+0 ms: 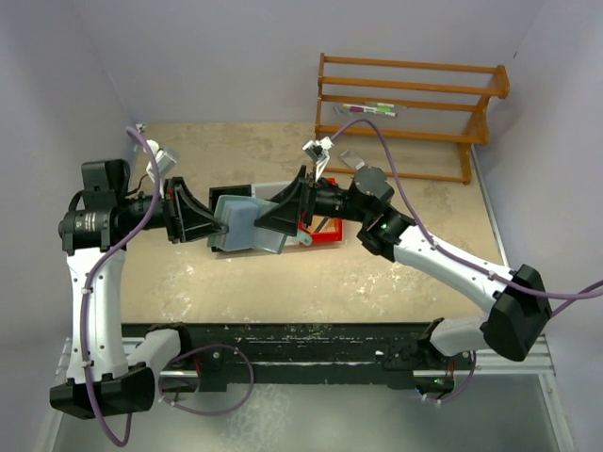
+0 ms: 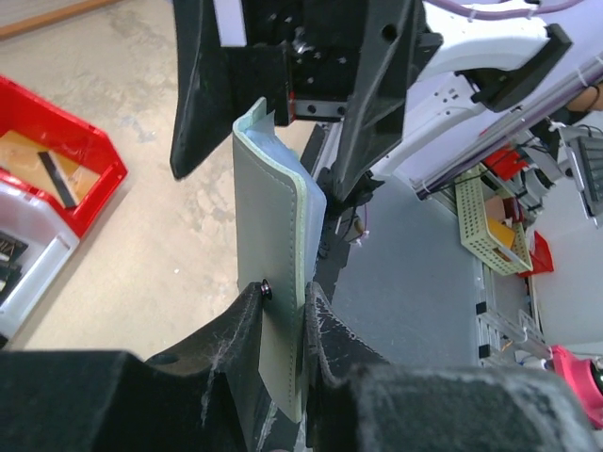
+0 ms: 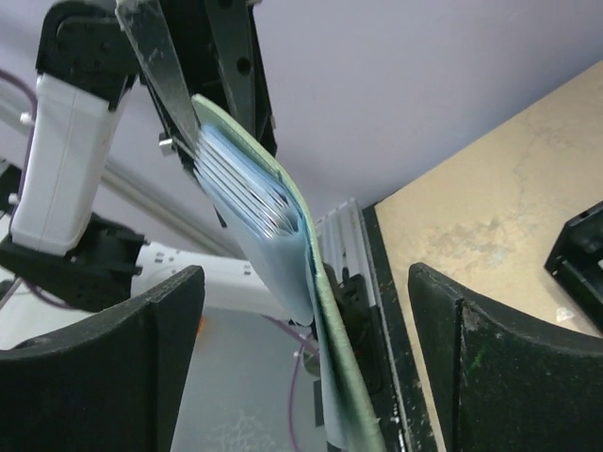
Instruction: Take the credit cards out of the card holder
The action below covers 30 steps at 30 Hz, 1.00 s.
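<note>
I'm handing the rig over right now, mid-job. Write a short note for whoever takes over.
Left gripper: shut on one end of the card holder, holding it in the air over the table.
Right gripper: open, jaws either side of the holder's other end, touching nothing.
Credit cards: a stack inside the holder, edges showing.
Done: holder lifted.
Left: pull the cards out.
</note>
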{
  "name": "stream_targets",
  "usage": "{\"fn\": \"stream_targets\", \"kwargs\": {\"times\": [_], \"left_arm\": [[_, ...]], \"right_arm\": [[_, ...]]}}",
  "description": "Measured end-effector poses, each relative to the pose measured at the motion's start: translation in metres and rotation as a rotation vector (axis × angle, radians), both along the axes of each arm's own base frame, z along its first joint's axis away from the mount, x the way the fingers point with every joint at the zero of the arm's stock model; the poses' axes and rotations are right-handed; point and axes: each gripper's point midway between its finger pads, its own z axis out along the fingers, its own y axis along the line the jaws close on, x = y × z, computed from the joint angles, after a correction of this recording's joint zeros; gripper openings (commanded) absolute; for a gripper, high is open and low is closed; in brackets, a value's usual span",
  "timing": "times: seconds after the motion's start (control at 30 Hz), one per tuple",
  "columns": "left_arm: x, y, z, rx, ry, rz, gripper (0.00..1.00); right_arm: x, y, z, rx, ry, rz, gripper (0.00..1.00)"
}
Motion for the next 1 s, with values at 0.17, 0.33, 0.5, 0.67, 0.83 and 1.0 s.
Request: {"fn": "stream_targets", "kwargs": {"times": [0.17,0.33,0.5,0.67,0.83,1.0], "left_arm": [[0.005,0.002,-0.01,0.021,0.042,0.06,0.02],[0.008,0.001,-0.005,0.002,0.056,0.08,0.02],[0.008,0.001,0.002,-0.022,0.075,0.074,0.02],[0.008,0.0,0.006,-0.045,0.098,0.056,0.02],[0.01,0.0,0.007,-0.057,0.124,0.051,0.01],[0.009,0.0,0.008,-0.061,0.132,0.045,0.0]], "right_arm": [[0.008,-0.001,-0.001,0.018,-0.011,-0.061,1.0],[0.003,0.012,-0.002,0.004,-0.029,-0.088,1.0],[0.006,0.026,-0.002,-0.032,-0.065,-0.142,0.94],[0.017,0.023,-0.009,-0.071,-0.082,-0.215,0.85],[0.02,0.018,-0.007,-0.095,-0.107,-0.268,0.82],[0.019,0.014,-0.008,-0.113,-0.11,-0.274,0.84]]}}
